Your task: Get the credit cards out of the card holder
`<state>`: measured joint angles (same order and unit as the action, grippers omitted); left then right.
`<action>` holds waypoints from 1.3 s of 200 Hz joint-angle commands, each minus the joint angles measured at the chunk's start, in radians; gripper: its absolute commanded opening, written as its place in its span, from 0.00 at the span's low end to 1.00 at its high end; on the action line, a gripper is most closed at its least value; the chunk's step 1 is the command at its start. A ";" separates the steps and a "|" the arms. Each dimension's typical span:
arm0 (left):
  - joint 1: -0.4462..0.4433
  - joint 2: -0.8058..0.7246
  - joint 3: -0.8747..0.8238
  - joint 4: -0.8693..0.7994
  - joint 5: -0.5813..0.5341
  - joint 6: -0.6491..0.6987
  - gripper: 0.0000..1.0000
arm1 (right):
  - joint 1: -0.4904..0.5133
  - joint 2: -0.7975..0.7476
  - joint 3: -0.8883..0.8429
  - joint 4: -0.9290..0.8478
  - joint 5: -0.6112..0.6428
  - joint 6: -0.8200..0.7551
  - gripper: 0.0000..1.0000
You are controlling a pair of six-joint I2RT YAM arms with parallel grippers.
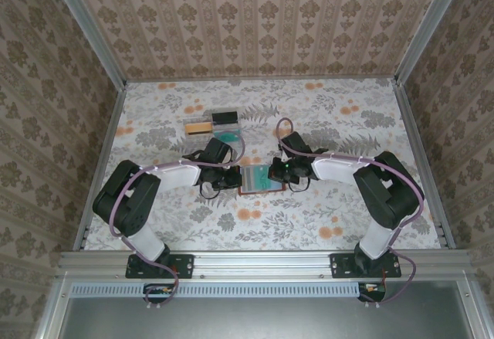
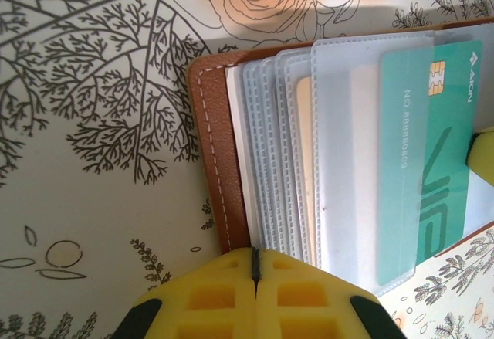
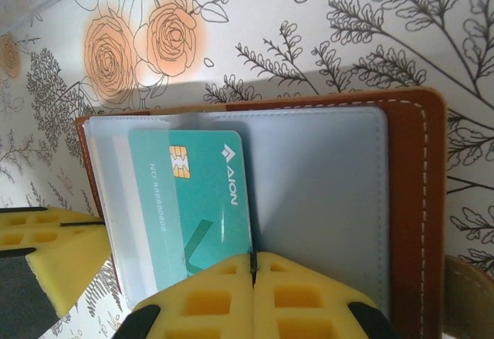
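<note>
Left gripper (image 2: 255, 266): clenched; its yellow fingers are pressed together, with the tips at the card holder's (image 2: 212, 161) edge, where leather meets sleeves. Nothing is seen between them.
Right gripper (image 3: 252, 266): clenched; its fingers are closed against each other at the near edge of the teal card (image 3: 201, 200). Whether the card is nipped between them cannot be told.
Card holder: laid open on the bench (image 1: 347, 123) between the two grippers. Brown leather with white stitching is seen.
Clear sleeves (image 2: 340, 161): fanned out from the leather spine and stacked one over another.
Teal card: lodged in the topmost sleeve, with its gold chip visible.
Clear tray (image 1: 216, 125): set on the bench beyond the card holder, apart from it.
Gold-tan card (image 1: 199, 128): seen at the tray's left side.
</note>
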<state>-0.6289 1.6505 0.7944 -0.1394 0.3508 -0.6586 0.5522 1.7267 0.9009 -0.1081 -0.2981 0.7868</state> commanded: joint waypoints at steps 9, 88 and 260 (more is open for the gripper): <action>-0.003 0.022 0.020 -0.043 -0.015 -0.003 0.00 | -0.005 0.003 -0.023 0.049 -0.052 0.003 0.23; -0.008 0.032 0.023 -0.040 -0.002 -0.001 0.00 | -0.005 0.056 -0.018 0.115 -0.089 0.018 0.27; 0.003 0.016 0.024 -0.063 -0.013 0.008 0.00 | -0.095 -0.104 -0.136 0.100 -0.108 -0.036 0.00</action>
<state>-0.6289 1.6569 0.8059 -0.1539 0.3508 -0.6582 0.4854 1.6848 0.8036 0.0528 -0.4229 0.7837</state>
